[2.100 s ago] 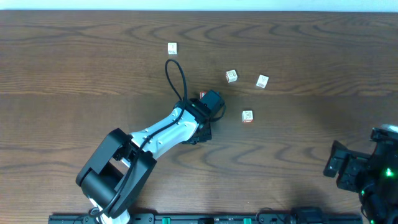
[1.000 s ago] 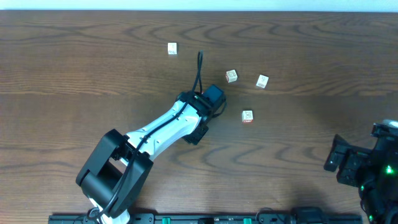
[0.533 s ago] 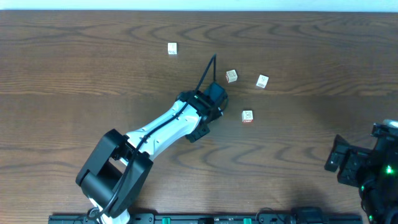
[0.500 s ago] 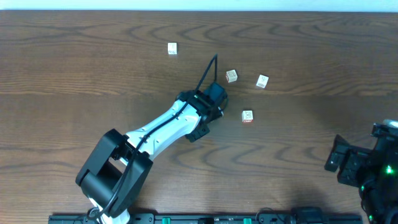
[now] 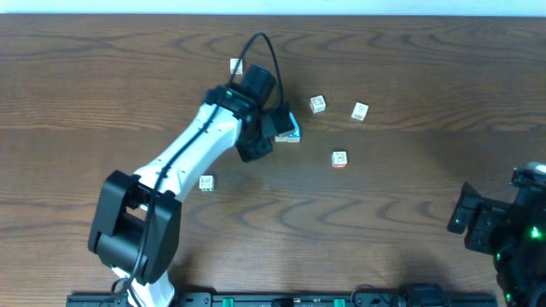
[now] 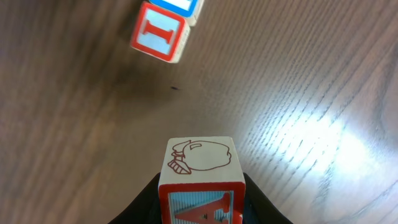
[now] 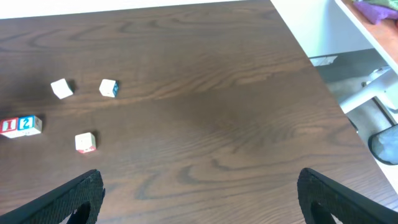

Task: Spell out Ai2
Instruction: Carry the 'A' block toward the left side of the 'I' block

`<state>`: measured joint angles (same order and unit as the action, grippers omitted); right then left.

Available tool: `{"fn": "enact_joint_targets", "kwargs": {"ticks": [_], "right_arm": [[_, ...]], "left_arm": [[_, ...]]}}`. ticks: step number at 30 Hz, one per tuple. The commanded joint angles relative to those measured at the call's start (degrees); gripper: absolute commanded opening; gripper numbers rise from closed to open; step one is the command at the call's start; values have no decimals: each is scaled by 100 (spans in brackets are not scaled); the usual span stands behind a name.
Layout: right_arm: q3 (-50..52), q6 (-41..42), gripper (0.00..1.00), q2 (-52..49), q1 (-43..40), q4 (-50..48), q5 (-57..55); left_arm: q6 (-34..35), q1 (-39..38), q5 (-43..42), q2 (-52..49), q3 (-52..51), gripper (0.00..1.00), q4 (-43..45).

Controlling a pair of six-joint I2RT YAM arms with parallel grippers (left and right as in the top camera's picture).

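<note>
My left gripper [image 6: 202, 202] is shut on the cube with the red "A" [image 6: 200, 163]; its top face shows a red line drawing. Past a strip of bare wood lies the red "I" cube [image 6: 158, 38], with the blue "2" cube [image 6: 180, 5] touching its far side at the frame's top edge. From overhead, the left gripper [image 5: 266, 122] is right beside that pair [image 5: 292, 133] and hides the "A" cube. The right wrist view shows "I" [image 7: 7, 126] and "2" [image 7: 26, 124] side by side. My right gripper [image 7: 205, 199] stands open over bare table at the near right.
Pale cubes lie scattered: one [image 5: 317, 103] and another [image 5: 360, 110] behind the pair, one [image 5: 339, 159] to its right front, one [image 5: 236, 65] by the left arm's cable, one [image 5: 206, 182] near the left arm's middle. The table's right edge [image 7: 311, 62] drops to the floor.
The left arm has swung to the left and back, its wrist now further from me. The "I" and "2" pair and a pale cube at lower left have come into view. The right arm stays put.
</note>
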<state>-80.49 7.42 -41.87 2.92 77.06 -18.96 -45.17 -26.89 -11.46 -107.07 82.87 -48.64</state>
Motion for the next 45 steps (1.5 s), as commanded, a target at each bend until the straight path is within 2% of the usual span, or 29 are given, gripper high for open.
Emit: {"fn": "enact_joint_targets", "kwargs": {"ticks": [1,8,20,27,36,45], "right_arm": [[37,-142,99,-4,-74,-44,-144],[37,-197,99,-7,-74,-284,-142],[37,-238,99,-116,-74,-315,-142],[37,-240,99,-175,-74,-389,-144],[37,-328,99,-575,-74,-431,-173],[35,-457,99,-715,-74,-623,-181]], "left_arm": [[-752,151,-382,-59,142,6,-20],[-1276,275,-151,-61,170,6,133],[-2048,487,-306,-317,175,6,264],[-2000,743,-313,-903,457,6,293],[-2050,719,-297,-1429,1596,6,-575],[-2173,605,-164,-1506,1641,6,-682]]}}
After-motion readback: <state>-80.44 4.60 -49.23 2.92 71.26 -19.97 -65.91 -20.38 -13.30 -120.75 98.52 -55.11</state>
